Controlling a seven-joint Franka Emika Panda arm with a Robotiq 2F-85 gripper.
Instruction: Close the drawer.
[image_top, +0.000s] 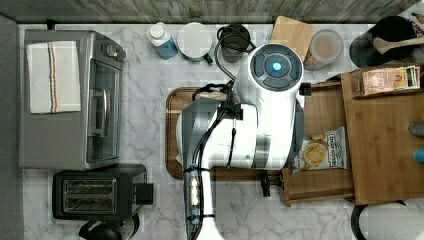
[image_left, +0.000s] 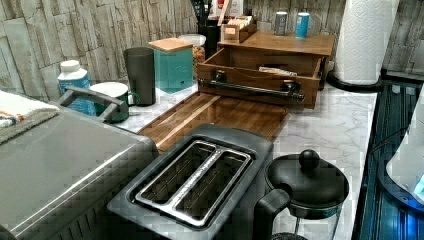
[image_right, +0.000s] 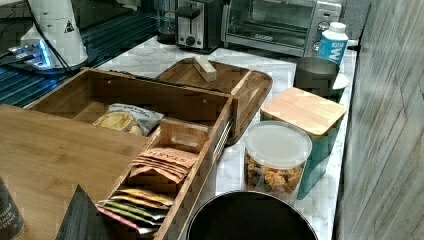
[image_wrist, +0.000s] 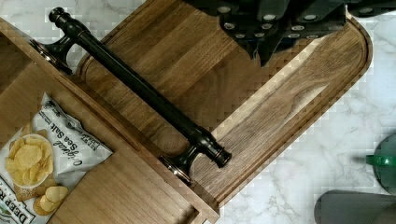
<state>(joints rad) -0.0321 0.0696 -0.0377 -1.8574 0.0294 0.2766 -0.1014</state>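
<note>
The drawer (image_top: 325, 107) stands pulled out from under the cabinet top, with a bag of chips (image_top: 320, 152) lying in it. Its black bar handle (image_wrist: 140, 88) runs across its front (image_left: 250, 96), over the edge of a darker wooden tray (image_wrist: 280, 107). In the right view a small wooden box on the cabinet top holds packets. My gripper (image_wrist: 266, 49) hangs above the tray, a short way out from the handle and apart from it. Its fingers are shut with nothing between them. In the top view the arm (image_top: 260, 115) covers the tray and the drawer front.
The cabinet top (image_top: 385, 145) lies at the top view's right. A toaster oven (image_top: 70, 100) and a toaster (image_top: 97, 192) stand at the top view's left. Cups, a teal canister (image_left: 172, 62) and a jar line the back wall. A small wooden block (image_right: 206, 67) lies on the tray.
</note>
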